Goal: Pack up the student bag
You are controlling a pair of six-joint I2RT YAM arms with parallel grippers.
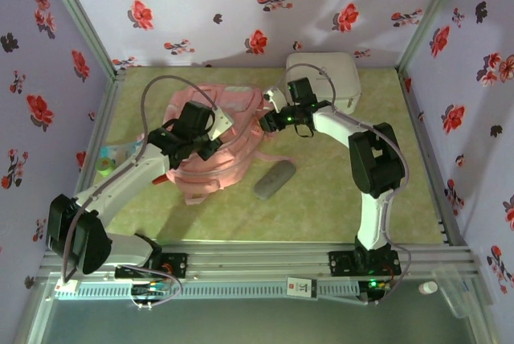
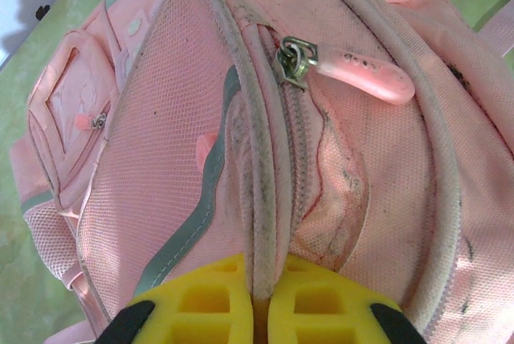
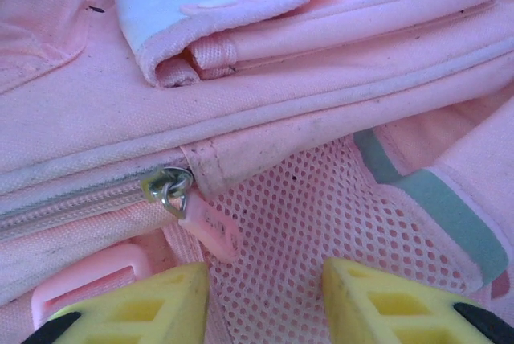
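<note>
Green table (image 1: 321,207) | student bag (image 1: 210,169) — left gripper (image 2: 257,278) pinching it (wrist close-up)

No text, brand or number can be read: the mark on the white tag (image 1: 299,286) on the front rail (image 1: 241,257) is too small, and the embossing on the zip pull (image 2: 365,75) of the student bag (image 2: 161,159) is blurred.
</note>
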